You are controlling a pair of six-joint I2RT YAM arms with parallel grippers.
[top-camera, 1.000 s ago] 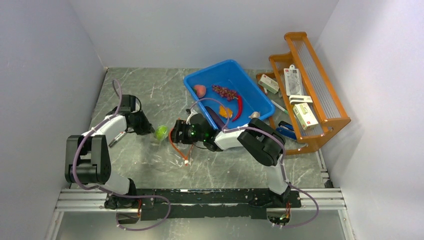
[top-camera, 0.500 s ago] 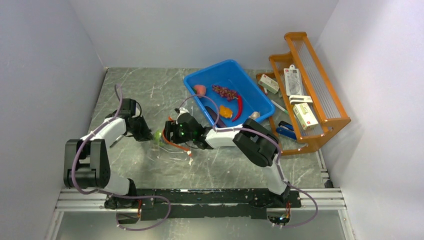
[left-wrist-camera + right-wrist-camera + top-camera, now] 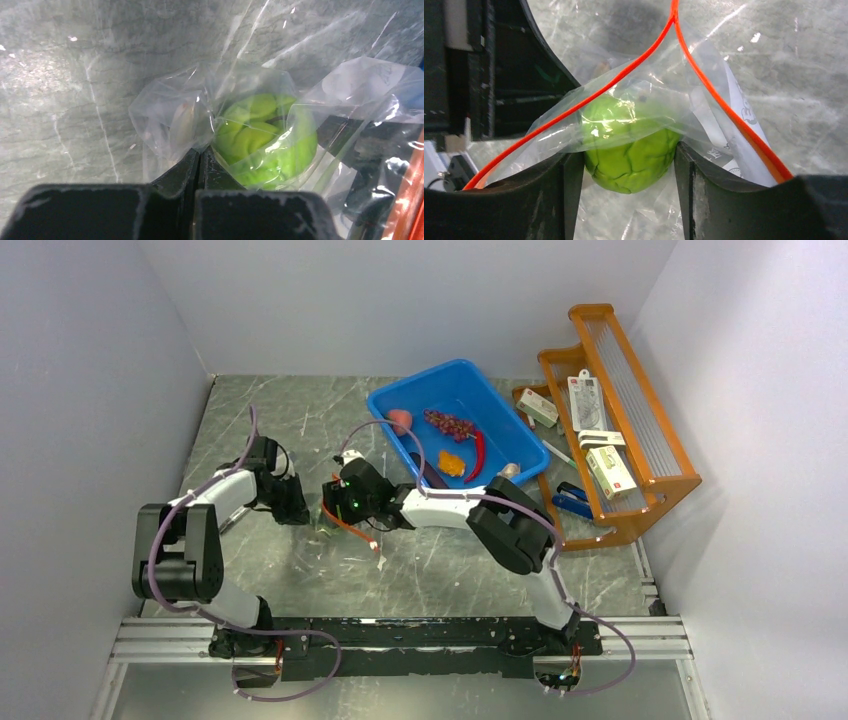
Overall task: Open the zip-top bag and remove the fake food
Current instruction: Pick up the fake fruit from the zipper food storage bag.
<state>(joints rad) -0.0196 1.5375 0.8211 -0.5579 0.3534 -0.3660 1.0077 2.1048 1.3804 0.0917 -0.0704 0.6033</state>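
Left of centre in the top view, the two arms met over the grey marbled table (image 3: 300, 420). The zip-top bag (image 3: 350, 527) lay crumpled between and just below their wrists. At the bottom centre of its own wrist view, the left gripper (image 3: 200, 156) was pressed closed, pinching a fold of the bag's clear plastic at its tips. Just right of that pinch, the green ball (image 3: 265, 145) sat inside the bag. In the right wrist view the right gripper (image 3: 628, 152) had its fingers (image 3: 566, 195) spread, one against each side of the green ball, clasping it at the lower centre of the frame. Clear plastic draped over the ball's upper half. The red-orange zip strip (image 3: 673, 10) came down from the top edge and split into a wide loop around the ball. Whether plastic lay between fingers and ball could not be told. Upper right of centre in the top view, the blue bin (image 3: 455, 390) held the peach (image 3: 399, 421), the grapes (image 3: 450, 425) and the orange piece (image 3: 450, 463), well apart from the bag.
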